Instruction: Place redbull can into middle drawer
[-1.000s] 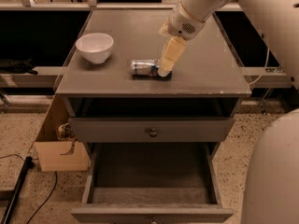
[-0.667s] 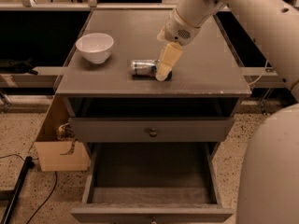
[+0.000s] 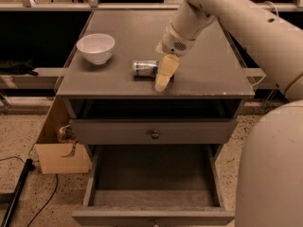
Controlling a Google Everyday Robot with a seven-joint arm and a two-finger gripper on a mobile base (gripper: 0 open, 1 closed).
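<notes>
1. Cream-coloured, the gripper points tip-down at the cabinet top; whether it is apart or together cannot be told.
2. Just to its left the redbull can lies on its side.
3. Farther left sits the white bowl.
4. Well below it, the middle drawer stands pulled out.

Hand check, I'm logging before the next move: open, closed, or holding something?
Hand: low over the cabinet top, at the right end of the lying redbull can; open or closed cannot be told.

Cabinet top bears white bowl, redbull can; end effector beside can.
</notes>
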